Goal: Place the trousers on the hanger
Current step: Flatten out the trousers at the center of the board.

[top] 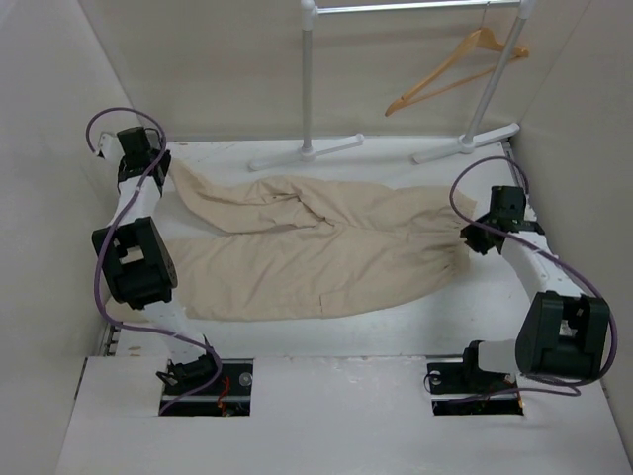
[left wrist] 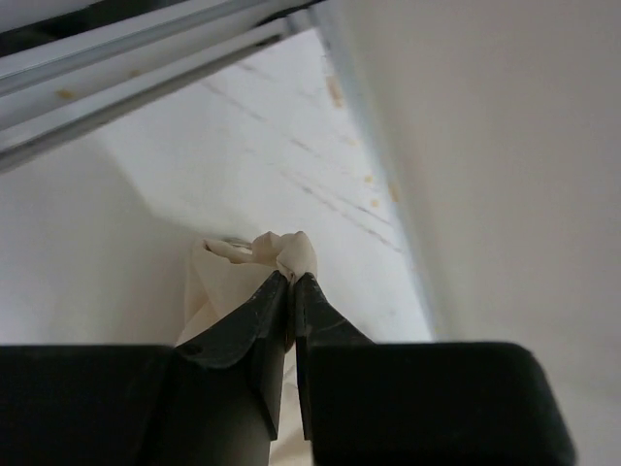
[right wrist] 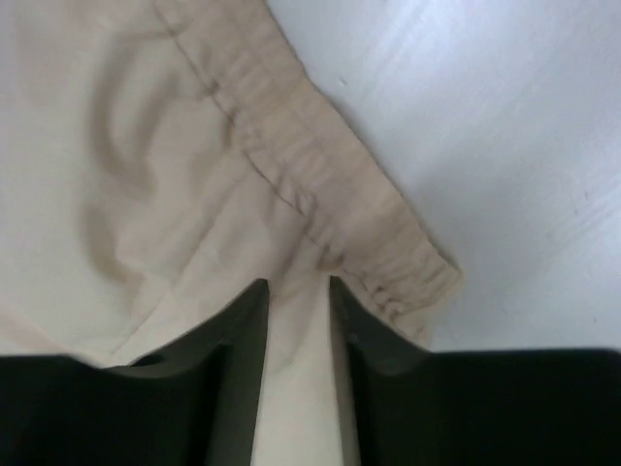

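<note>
The beige trousers [top: 316, 247] lie spread flat on the white table, legs to the left and gathered waist to the right. My left gripper [top: 155, 173] is at the far left corner, at the end of a leg. In the left wrist view this gripper [left wrist: 292, 280] is shut on a bunched fold of the cloth [left wrist: 228, 277]. My right gripper [top: 473, 237] is at the waist end. Its jaws [right wrist: 298, 283] stand apart over flat cloth just inside the elastic waistband [right wrist: 320, 175]. The wooden hanger [top: 457, 67] hangs tilted from the rack's top bar at the back right.
The white rack's two poles [top: 309, 79] [top: 497, 84] stand at the back of the table on splayed feet [top: 307, 151]. Beige walls close in on the left, back and right. The left gripper is close to the left wall [left wrist: 505, 146].
</note>
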Robot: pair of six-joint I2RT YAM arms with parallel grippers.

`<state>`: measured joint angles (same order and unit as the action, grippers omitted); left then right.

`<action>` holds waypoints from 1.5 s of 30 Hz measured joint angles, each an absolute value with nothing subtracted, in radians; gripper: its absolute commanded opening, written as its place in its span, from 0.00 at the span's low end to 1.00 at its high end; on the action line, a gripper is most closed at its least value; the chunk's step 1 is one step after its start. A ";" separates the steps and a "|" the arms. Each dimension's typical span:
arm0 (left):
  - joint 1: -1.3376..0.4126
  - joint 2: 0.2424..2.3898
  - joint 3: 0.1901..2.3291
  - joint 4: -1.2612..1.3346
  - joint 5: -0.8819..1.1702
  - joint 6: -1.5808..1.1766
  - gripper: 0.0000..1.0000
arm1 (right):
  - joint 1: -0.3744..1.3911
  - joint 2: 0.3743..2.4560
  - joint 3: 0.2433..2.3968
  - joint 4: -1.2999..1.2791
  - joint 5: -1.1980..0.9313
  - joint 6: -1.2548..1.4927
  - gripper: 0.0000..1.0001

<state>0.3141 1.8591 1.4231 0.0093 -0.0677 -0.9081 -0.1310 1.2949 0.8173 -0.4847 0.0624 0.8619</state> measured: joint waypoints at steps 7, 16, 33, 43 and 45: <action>0.271 1.779 1.427 -0.014 -0.073 -0.907 0.04 | -0.155 1.562 1.158 -0.448 0.105 0.808 0.42; 0.256 1.657 1.340 -0.019 -0.087 -0.907 0.04 | -0.247 1.939 1.460 -0.483 0.109 0.784 0.56; 0.254 1.679 1.392 -0.047 -0.070 -0.907 0.02 | -0.250 2.136 1.652 -0.603 0.041 0.813 0.00; 0.159 1.686 1.766 -0.076 -0.034 -0.910 0.04 | -0.389 1.647 1.269 -0.439 0.032 0.923 0.00; 0.181 1.544 1.624 -0.002 -0.032 -0.902 0.05 | -0.439 1.595 1.204 -0.411 0.032 0.943 0.00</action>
